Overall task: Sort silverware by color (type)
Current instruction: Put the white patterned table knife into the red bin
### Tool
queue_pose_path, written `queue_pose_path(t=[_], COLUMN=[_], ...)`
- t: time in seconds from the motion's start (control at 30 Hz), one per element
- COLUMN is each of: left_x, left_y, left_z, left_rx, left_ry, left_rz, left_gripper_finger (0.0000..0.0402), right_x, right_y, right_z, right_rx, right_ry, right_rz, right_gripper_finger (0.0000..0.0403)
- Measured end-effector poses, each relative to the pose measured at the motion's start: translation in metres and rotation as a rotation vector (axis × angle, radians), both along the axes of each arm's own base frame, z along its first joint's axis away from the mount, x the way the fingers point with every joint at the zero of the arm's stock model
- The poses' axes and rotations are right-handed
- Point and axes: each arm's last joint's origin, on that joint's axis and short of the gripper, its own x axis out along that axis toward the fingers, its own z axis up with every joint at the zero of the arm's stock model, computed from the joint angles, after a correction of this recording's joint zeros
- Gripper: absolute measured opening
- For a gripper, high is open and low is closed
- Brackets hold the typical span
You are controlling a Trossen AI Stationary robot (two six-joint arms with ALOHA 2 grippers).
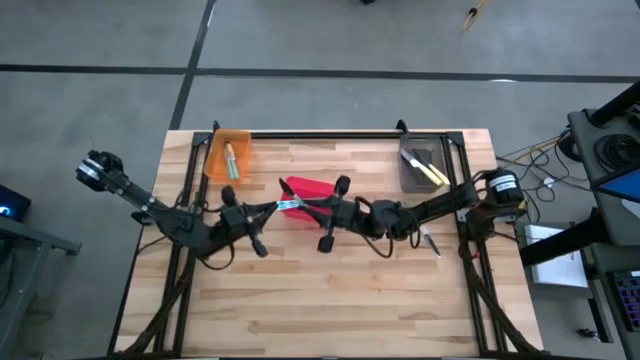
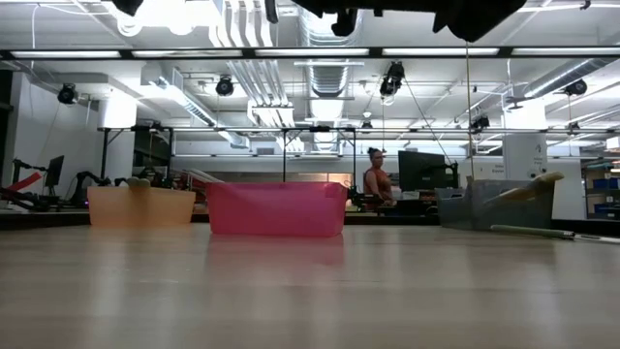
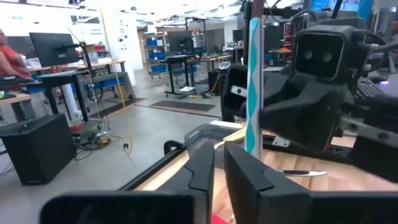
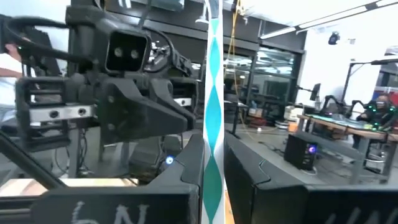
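Observation:
A light-blue-handled utensil (image 1: 289, 205) hangs in the air over the red bin (image 1: 310, 187), between my two grippers. My right gripper (image 4: 213, 180) comes from the table's right and is shut on it. My left gripper (image 3: 219, 163) comes from the left, fingers shut. The utensil's near end (image 3: 252, 146) shows just beside one left fingertip, outside the narrow gap. A green-handled utensil (image 1: 230, 160) lies in the orange bin (image 1: 216, 160). Yellow-handled utensils (image 1: 430, 172) lie in the grey bin (image 1: 409, 172). One more utensil (image 1: 431, 240) lies on the table under the right arm. My right gripper pinches the blue utensil's handle (image 4: 214, 134) between its two fingers. The fingers lie across the utensil, roughly level, from the table's right side. The handle runs on down through the gap between the fingers. The utensil is lifted clear above the red bin. My left gripper: whether a fingertip touches the utensil's near end cannot be told.
The three bins stand along the table's far half: orange left, red middle, grey right (image 2: 489, 204). The near half of the wooden table (image 1: 330, 300) is bare. Both arms meet over the table's middle. A person (image 2: 374, 179) sits in the room beyond.

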Motion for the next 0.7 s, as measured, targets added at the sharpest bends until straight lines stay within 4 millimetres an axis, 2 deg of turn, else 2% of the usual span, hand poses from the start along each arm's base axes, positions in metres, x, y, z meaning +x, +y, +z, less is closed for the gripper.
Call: queue_pose_path(t=[0.17, 0.4, 0.57, 0.7], left_x=[0.013, 0.034, 0.048, 0.055], left_y=[-0.009, -0.017, -0.019, -0.019], left_z=[0.013, 0.028, 0.035, 0.034], left_rx=[0.033, 0.063, 0.071, 0.072], left_ry=[0.004, 0.02, 0.032, 0.038], left_rz=[-0.054, 0.009, 0.078, 0.102], left_gripper_finger=[0.0069, 0.0131, 0.015, 0.0146], right_x=[0.006, 0.006, 0.006, 0.005], right_y=[0.006, 0.008, 0.011, 0.015], right_z=[-0.004, -0.004, -0.004, -0.004], right_rx=[-0.008, -0.026, -0.046, -0.072], right_ry=[0.012, 0.015, 0.02, 0.025], right_rz=[0.003, 0.003, 0.006, 0.007], right_gripper_finger=[0.0028, 0.0028, 0.0028, 0.0028])
